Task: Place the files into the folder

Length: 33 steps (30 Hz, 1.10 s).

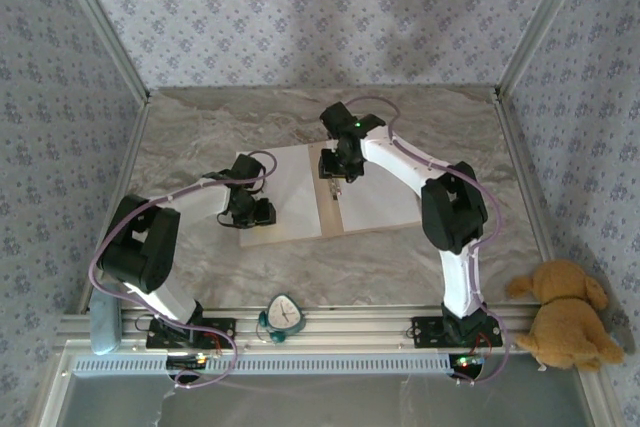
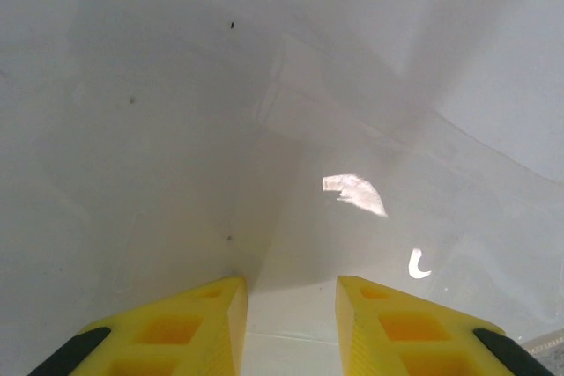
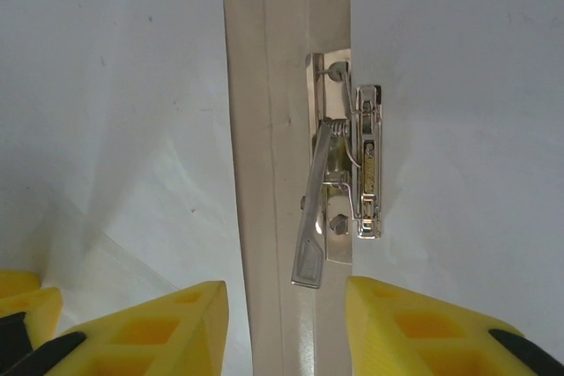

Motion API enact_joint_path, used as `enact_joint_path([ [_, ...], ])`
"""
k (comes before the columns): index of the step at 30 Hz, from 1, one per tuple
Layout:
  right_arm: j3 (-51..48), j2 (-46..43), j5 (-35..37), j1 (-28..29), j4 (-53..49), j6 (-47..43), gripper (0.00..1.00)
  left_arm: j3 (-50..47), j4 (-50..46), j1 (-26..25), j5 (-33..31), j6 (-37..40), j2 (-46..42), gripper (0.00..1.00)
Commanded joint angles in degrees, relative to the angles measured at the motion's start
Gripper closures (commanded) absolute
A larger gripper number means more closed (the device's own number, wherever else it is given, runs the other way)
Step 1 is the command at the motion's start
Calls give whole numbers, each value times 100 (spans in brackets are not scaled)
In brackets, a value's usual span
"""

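Top external: tan-brown cardboard folder (image 1: 329, 219) open on table (image 1: 200, 267), plain white paper sheets (image 1: 295, 192) on both halves. Left wrist: left claw (image 2: 291, 292) open over a sheet. Right wrist: right claw (image 3: 286, 292) open astride the fold, with the silver metal clip (image 3: 348, 165) just ahead. Probably clamping next, which needs the lever (image 3: 308, 235) centred.

A grey-beige, marble-patterned worktop (image 1: 200, 257) spans the middle of the frame. Directly on it, at its centre, lies a flat, tan-brown, rectangular cardboard folder (image 1: 300, 231), spread open, with bare worktop all around it.
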Motion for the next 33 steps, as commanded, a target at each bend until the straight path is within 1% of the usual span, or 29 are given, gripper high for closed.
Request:
enact_joint_path([
  [1, 271, 174, 169, 66, -319, -43, 64, 28, -194, 42, 68, 132, -131, 67],
  [4, 351, 245, 247, 94, -400, -60, 65, 6, -187, 50, 56, 125, -136, 67],
  [7, 392, 284, 333, 100, -448, -82, 72, -21, -167, 55, 49, 115, -144, 67],
  [17, 434, 405, 311, 99, -464, -104, 75, -69, -167, 100, 40, 94, -131, 66],
  [21, 452, 434, 310, 119, -462, -110, 78, -73, -201, 125, 18, 128, -141, 66],
  [33, 438, 482, 317, 136, -513, -119, 81, -157, -207, 173, 2, 123, -185, 66],
])
